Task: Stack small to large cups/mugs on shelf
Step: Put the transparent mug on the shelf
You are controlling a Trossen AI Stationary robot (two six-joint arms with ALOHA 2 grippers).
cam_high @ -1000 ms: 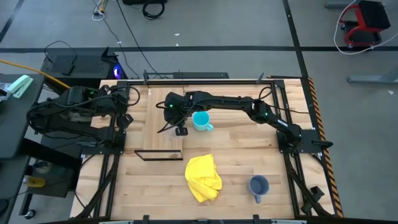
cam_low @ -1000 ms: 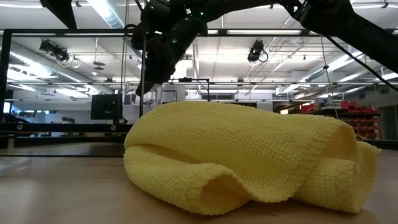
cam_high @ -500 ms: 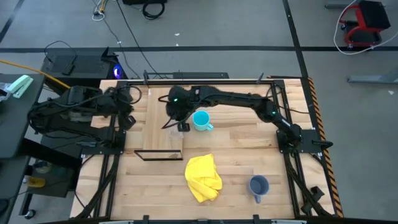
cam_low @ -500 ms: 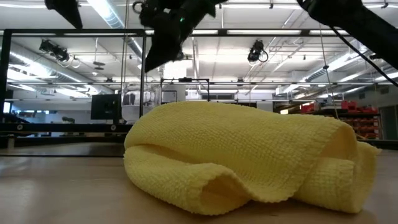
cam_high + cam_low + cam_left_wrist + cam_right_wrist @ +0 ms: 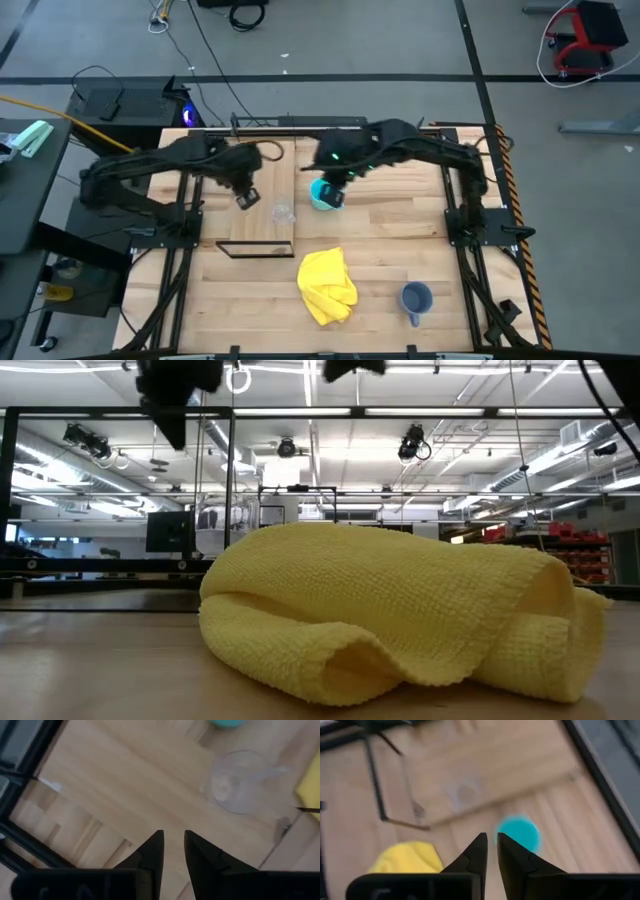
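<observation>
The small clear cup point(image 5: 283, 212) stands on the pale shelf board point(image 5: 262, 170), near its right edge; it also shows in the left wrist view point(image 5: 239, 787). The cyan mug point(image 5: 322, 196) stands on the tabletop just right of the shelf. The grey-blue mug point(image 5: 416, 297) stands near the table's front right. My left gripper point(image 5: 247, 196) hangs slightly open above the shelf, left of the clear cup. My right gripper point(image 5: 335, 188) hangs slightly open above the cyan mug point(image 5: 518, 833). Both are raised well above the table and hold nothing.
A crumpled yellow cloth point(image 5: 327, 285) lies on the table in front of the shelf and fills the low view point(image 5: 400, 610). The shelf's thin black frame point(image 5: 255, 249) runs along its near edge. Black rails line the table's sides.
My right gripper has gone up and toward the table's right edge, away from the clear cup, which now stands alone on the shelf, and is now over the cyan mug. My left arm has swung out from the table's left edge over the shelf.
</observation>
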